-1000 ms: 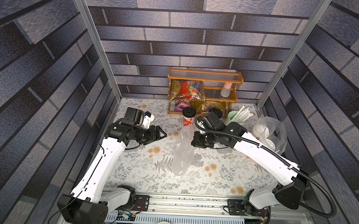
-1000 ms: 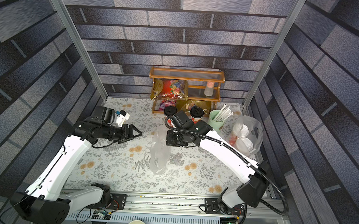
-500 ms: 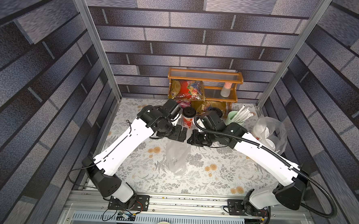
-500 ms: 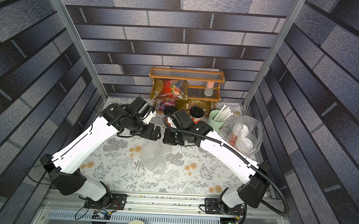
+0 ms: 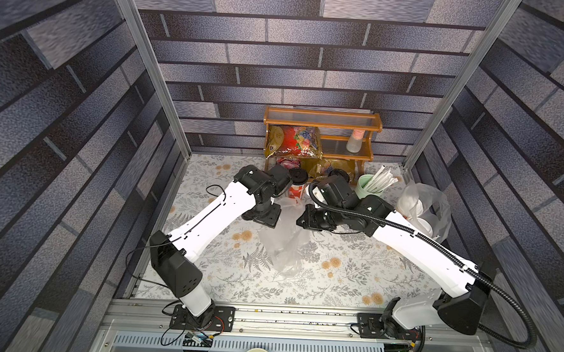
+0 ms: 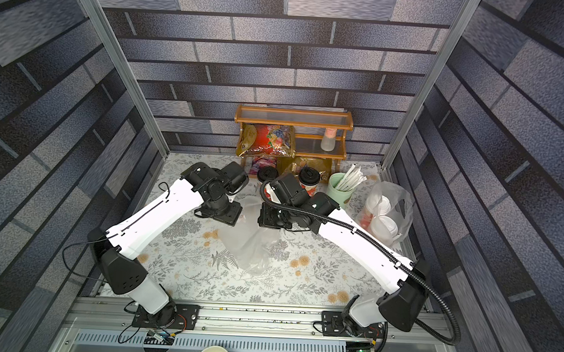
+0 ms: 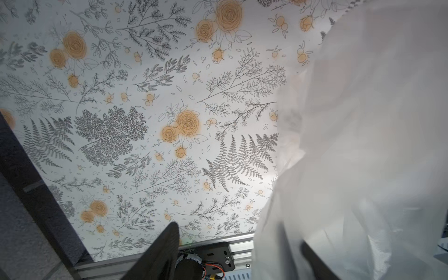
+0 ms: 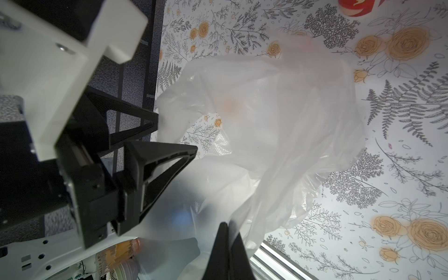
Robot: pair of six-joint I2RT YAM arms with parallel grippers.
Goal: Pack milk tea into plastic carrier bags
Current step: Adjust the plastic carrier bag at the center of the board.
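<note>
A clear plastic carrier bag hangs crumpled over the middle of the table. My right gripper is shut on its film at the mouth. My left gripper stands open at the opposite side of the mouth, with the bag draped over one finger. Two black-lidded red milk tea cups stand just behind the arms. Two white-lidded cups sit inside a second carrier bag at the right edge.
At the back stands a wooden shelf with snack packets and a pink-capped bottle. A pale green cup of straws is beside the right arm. The metal rail runs along the table's front.
My left arm has swung in from the left side to the bag's mouth, opposite the right gripper. The right gripper has stayed shut on the bag.
</note>
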